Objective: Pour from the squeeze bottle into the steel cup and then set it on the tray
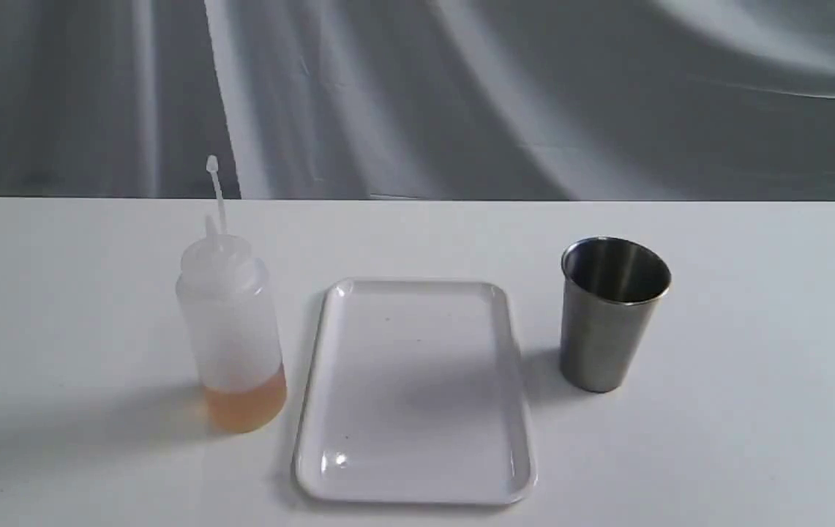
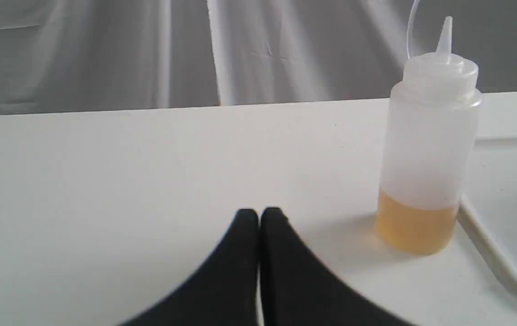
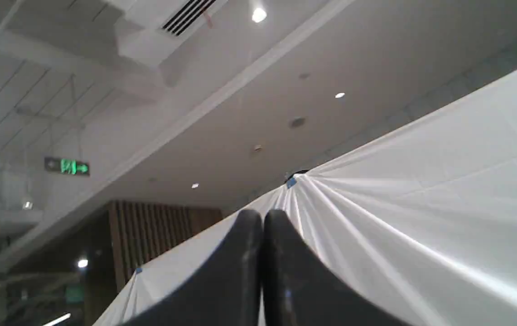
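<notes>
The squeeze bottle point(image 1: 230, 322) stands upright on the white table, left of the tray, with orange liquid in its bottom part; its thin nozzle points up. The white tray point(image 1: 417, 388) lies flat in the middle with nothing on it. To the tray's right stands the steel cup point(image 1: 611, 311), upright. Neither arm shows in the exterior view. In the left wrist view my left gripper point(image 2: 259, 213) is shut with nothing in it, low over the table, apart from the squeeze bottle point(image 2: 428, 149). My right gripper point(image 3: 262, 216) is shut and points up at the ceiling and a white drape.
A grey cloth backdrop point(image 1: 461, 95) hangs behind the table's far edge. The tray's rim point(image 2: 489, 253) shows beside the bottle in the left wrist view. Bare table point(image 1: 58, 329) stretches left of the bottle and right of the cup.
</notes>
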`<state>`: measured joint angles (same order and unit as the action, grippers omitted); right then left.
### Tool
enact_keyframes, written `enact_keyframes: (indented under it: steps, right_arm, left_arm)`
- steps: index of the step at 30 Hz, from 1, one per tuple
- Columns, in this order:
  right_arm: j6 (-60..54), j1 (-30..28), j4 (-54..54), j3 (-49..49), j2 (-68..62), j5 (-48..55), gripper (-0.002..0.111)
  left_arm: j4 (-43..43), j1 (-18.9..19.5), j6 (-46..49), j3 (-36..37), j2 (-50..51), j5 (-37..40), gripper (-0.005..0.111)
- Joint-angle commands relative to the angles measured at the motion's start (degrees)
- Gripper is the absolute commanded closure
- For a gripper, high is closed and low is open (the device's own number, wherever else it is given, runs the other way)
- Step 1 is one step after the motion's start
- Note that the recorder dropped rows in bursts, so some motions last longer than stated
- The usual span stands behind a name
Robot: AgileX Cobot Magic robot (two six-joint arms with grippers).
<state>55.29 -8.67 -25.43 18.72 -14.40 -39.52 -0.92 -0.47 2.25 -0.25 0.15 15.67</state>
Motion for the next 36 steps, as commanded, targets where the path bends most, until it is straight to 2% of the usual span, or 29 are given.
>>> enact_keyframes:
  steps: [1, 7, 13, 18, 26, 36]
  right_arm:
    - [1.4, 0.1, -5.3, 8.0, -7.1, 1.6, 0.108]
    - [5.1, 0.1, -7.9, 18.4, -19.1, 3.0, 0.108]
    - [9.3, 0.7, -12.1, 31.1, -28.5, 17.2, 0.108]
    - [9.0, 6.8, -16.8, 42.1, -34.8, 33.0, 0.108]
    - [4.9, 18.7, -19.7, 51.0, -42.2, 47.8, 0.108]
    - [-0.4, 31.4, -24.3, 51.4, -49.5, 54.0, 0.108]
  left_arm:
    - [0.0, -0.4, -0.2, 0.3, -0.1, -0.4, 0.107]
    - [0.0, -0.4, -0.3, 0.3, -0.1, -0.4, 0.107]
    - [0.0, -0.4, -0.3, 0.3, -0.1, -0.4, 0.107]
    - [0.0, -0.4, -0.2, 0.3, -0.1, -0.4, 0.107]
    - [0.0, -0.4, -0.4, 0.3, -0.1, -0.4, 0.107]
    - [0.0, -0.4, -0.4, 0.3, -0.1, -0.4, 0.107]
